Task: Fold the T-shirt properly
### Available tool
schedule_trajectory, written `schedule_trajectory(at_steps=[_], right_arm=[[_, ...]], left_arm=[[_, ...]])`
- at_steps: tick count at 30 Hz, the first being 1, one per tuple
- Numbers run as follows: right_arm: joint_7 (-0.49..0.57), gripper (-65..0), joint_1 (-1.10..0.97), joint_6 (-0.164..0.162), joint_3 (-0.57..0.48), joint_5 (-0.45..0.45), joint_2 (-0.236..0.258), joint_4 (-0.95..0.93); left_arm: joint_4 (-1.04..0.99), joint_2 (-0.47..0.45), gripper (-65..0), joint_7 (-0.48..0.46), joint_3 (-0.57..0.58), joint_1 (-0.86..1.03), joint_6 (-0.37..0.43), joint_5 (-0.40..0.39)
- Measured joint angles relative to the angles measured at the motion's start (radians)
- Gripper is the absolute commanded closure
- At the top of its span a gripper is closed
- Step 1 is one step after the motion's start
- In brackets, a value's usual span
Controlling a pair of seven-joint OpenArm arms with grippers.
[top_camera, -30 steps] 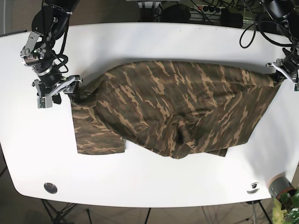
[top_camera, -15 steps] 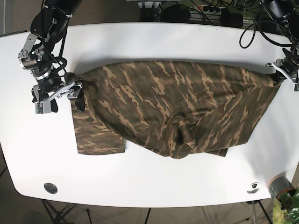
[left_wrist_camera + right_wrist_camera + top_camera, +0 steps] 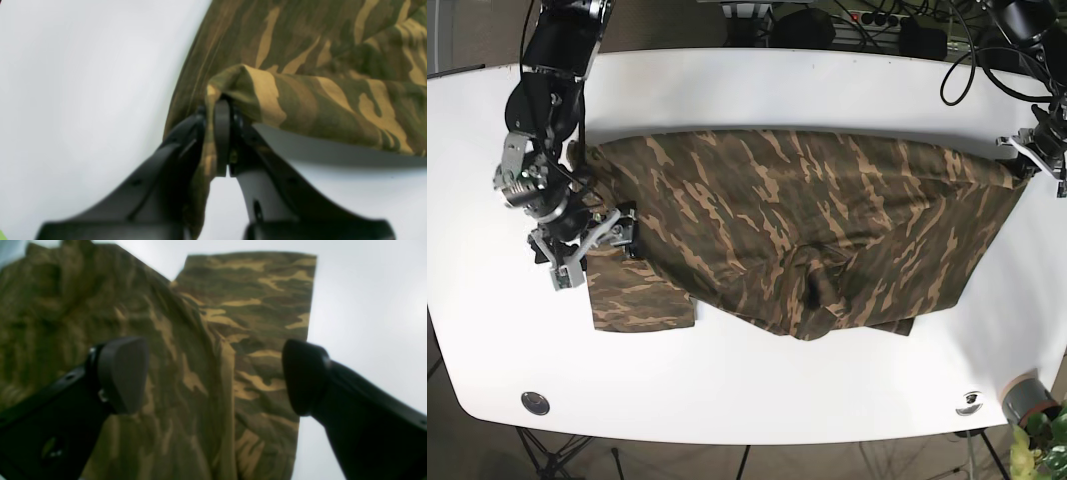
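The camouflage T-shirt (image 3: 807, 230) lies spread and rumpled across the white table (image 3: 757, 90), with a bunched fold near its front middle. My left gripper (image 3: 1025, 162) is at the shirt's far right corner, and in the left wrist view it (image 3: 221, 133) is shut on a pinched fold of the cloth (image 3: 300, 100). My right gripper (image 3: 595, 248) hovers over the shirt's left edge, by the flat sleeve (image 3: 642, 295). In the right wrist view it (image 3: 213, 373) is open, its fingers (image 3: 123, 373) wide apart above the cloth (image 3: 253, 316), holding nothing.
Round fittings sit in the table's front corners (image 3: 535, 402) (image 3: 971, 402). A grey pot with a plant (image 3: 1027, 398) stands off the front right edge. Cables and black gear (image 3: 827, 25) lie behind the back edge.
My right arm has turned and moved forward and inward, from off the shirt's left edge to above it. The shirt's upper left corner has spread out to the left. The left arm has held still.
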Motion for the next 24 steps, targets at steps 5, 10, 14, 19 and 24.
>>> schedule_trajectory(at_steps=[5, 10, 14, 19, 24], right_arm=[[0.074, -60.6, 0.093, -0.001, -0.061, -0.083, 0.002, -0.156], [0.102, -60.6, 0.144, 0.004, -0.084, -0.075, 0.003, -0.303], [0.114, -60.6, 0.153, 0.003, -0.083, -0.082, 0.003, -0.369], [0.163, -60.6, 0.159, 0.000, -0.083, -0.078, -0.008, -0.427], [0.174, -60.4, 0.151, 0.008, -0.085, -0.079, -0.023, -0.481]], left_arm=[[0.000, 0.000, 0.0, 0.000, 0.000, 0.000, 0.000, 0.000], [0.000, 0.000, 0.0, 0.000, 0.000, 0.000, 0.000, 0.000], [0.000, 0.000, 0.0, 0.000, 0.000, 0.000, 0.000, 0.000], [0.000, 0.000, 0.0, 0.000, 0.000, 0.000, 0.000, 0.000], [0.000, -0.003, 0.0, 0.000, 0.049, 0.000, 0.000, 0.000]])
